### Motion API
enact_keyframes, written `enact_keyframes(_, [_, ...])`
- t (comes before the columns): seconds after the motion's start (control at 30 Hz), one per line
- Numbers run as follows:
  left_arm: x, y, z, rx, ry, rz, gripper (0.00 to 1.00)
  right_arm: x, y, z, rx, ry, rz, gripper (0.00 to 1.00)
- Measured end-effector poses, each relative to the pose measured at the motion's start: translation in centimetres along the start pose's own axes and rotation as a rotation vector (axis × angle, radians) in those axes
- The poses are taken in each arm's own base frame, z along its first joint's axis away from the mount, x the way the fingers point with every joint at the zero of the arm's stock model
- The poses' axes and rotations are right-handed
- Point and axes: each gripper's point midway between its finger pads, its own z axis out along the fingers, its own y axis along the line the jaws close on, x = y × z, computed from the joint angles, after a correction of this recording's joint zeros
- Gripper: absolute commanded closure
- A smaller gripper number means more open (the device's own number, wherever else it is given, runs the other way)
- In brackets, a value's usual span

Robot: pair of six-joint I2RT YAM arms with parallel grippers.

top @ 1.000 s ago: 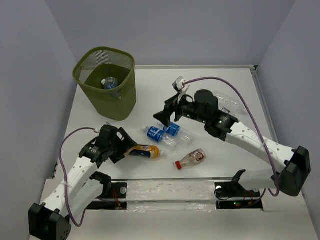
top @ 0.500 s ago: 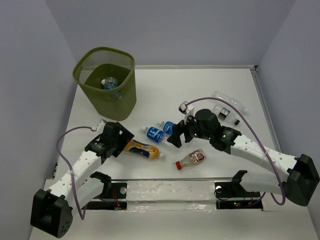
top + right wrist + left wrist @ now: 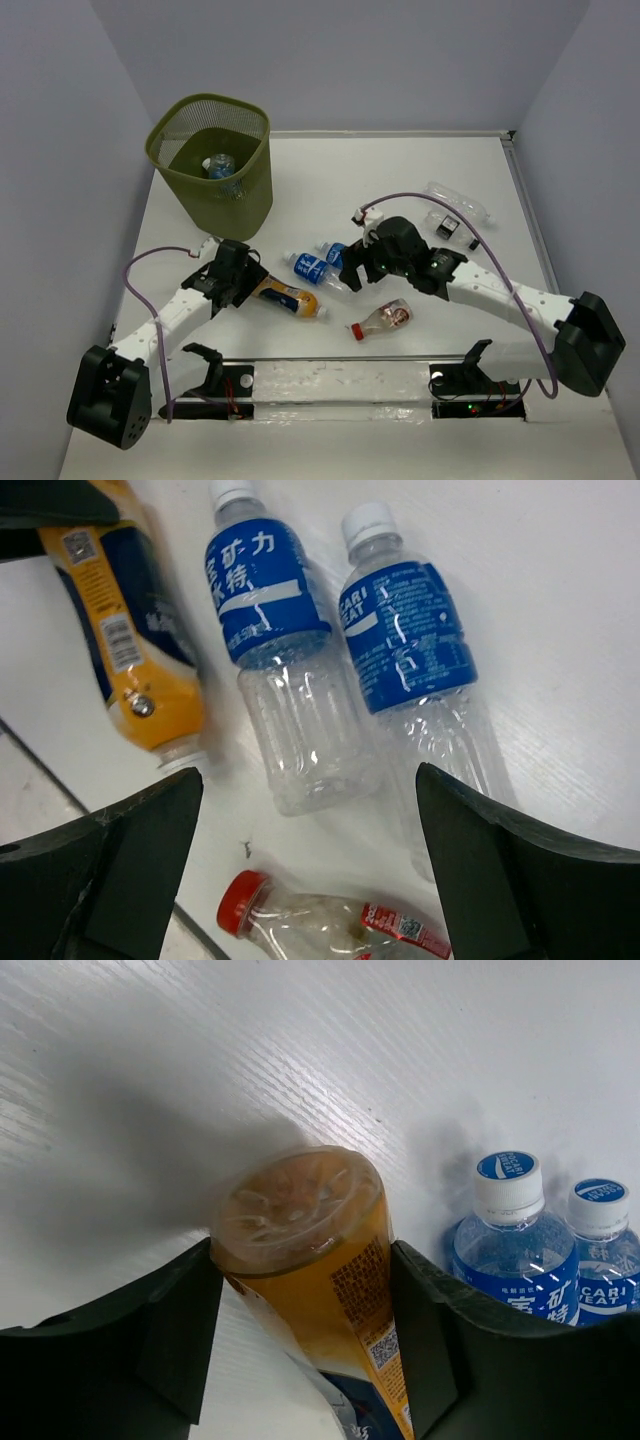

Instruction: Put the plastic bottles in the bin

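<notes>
The olive-green mesh bin stands at the back left with one bottle inside. An orange-labelled bottle lies near the front, and my left gripper is closing on its base end, a finger on each side. Two blue-labelled bottles lie side by side in the middle. My right gripper hovers open over their clear lower halves. A red-capped bottle lies just in front of them.
Near the right wall at the back lies a clear bottle, with a second clear bottle with a black-and-white label beside it. The table's front edge runs close in front of the red-capped bottle.
My left gripper reached the orange bottle and is closing on its base end. The right arm swung down and slightly right from the back until its open fingers came over the blue-labelled bottles.
</notes>
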Motion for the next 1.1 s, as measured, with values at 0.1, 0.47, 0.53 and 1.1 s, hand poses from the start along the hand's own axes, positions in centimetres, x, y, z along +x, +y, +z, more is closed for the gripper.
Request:
enact_keyframes(0.1, [-0.2,0.1,0.1,-0.002,-0.010,0.020,0.52,-0.8,-1.2,1.5,0.069,0.041,-0.035,0.09])
enact_keyframes(0.47, [-1.2,0.2,-1.2,0.024,-0.059,0.096,0.61,-3.4,-4.4,6.3,0.211,0.138,-0.122,0.17])
enact_keyframes(0.53, [-1.5,0.2,-1.8,0.030,-0.065,0.119,0.61,-3.0,-5.0,6.9,0.222,0.171,-0.134,0.17])
enact_keyframes(1.1, [-16.3,-16.1,-23.9,0.515,-0.539,0.198,0.60,0.3,-8.4,9.8,0.244,0.371,-0.185,0.16])
